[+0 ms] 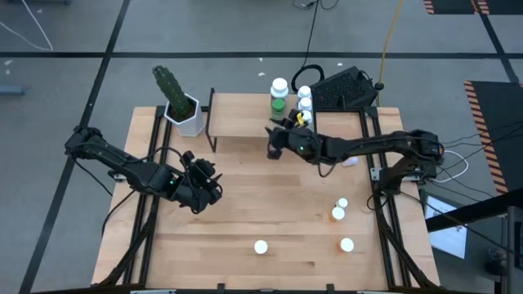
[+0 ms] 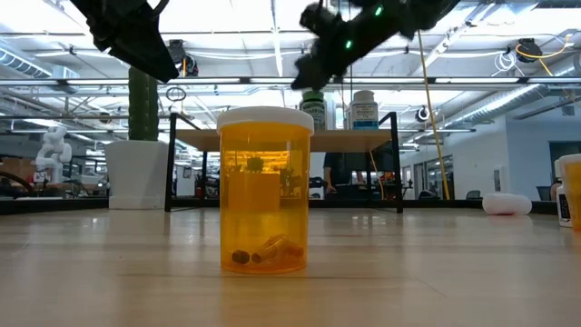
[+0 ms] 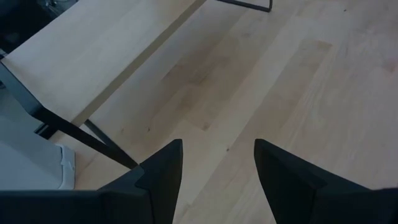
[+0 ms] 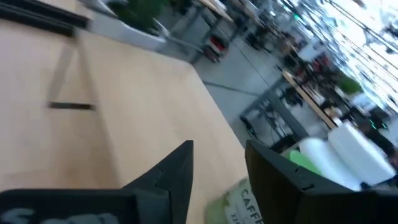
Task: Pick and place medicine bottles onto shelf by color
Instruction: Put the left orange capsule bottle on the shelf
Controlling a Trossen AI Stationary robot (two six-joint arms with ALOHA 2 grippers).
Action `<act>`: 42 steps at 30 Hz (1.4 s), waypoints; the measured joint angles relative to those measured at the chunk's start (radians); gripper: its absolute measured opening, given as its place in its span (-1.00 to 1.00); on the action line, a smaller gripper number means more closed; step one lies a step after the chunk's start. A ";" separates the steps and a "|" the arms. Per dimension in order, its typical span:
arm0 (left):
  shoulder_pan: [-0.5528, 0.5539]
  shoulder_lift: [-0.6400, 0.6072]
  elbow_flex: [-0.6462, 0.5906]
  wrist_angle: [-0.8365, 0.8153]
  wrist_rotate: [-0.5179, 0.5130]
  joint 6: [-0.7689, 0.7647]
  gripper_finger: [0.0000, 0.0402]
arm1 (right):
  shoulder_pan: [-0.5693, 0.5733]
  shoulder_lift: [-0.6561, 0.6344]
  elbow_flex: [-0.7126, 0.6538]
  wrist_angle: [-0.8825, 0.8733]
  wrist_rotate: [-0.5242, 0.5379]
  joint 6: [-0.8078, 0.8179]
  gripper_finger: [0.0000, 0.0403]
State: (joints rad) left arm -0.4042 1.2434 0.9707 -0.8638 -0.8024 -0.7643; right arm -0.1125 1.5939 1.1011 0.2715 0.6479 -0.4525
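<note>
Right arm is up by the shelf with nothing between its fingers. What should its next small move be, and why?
Probably draw back from the shelf toward the loose bottles. The right gripper is open and empty at the shelf's front edge, the green bottle and four others already stand on the board, and the orange bottle and its neighbours remain on the table. The left gripper waits, open.

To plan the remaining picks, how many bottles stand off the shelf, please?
4 bottles: front centre, two together at right, front right; right arm may hide more.
</note>
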 joint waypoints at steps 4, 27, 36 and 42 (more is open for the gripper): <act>0.000 0.000 0.000 0.000 0.000 0.009 0.00 | 0.065 -0.062 0.001 -0.125 -0.201 0.139 -0.14; 0.138 0.000 0.001 0.195 0.076 0.273 0.00 | 0.345 0.273 0.019 0.073 -1.131 0.418 0.72; 0.134 0.000 0.001 0.215 0.083 0.315 0.00 | 0.396 0.447 0.156 0.023 -1.150 0.383 0.72; 0.149 0.000 0.001 0.224 0.084 0.363 0.00 | 0.381 0.451 0.163 -0.060 -1.175 0.341 0.67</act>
State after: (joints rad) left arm -0.2556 1.2430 0.9714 -0.6397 -0.7184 -0.4015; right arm 0.2681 2.0446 1.2636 0.2119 -0.5272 -0.1119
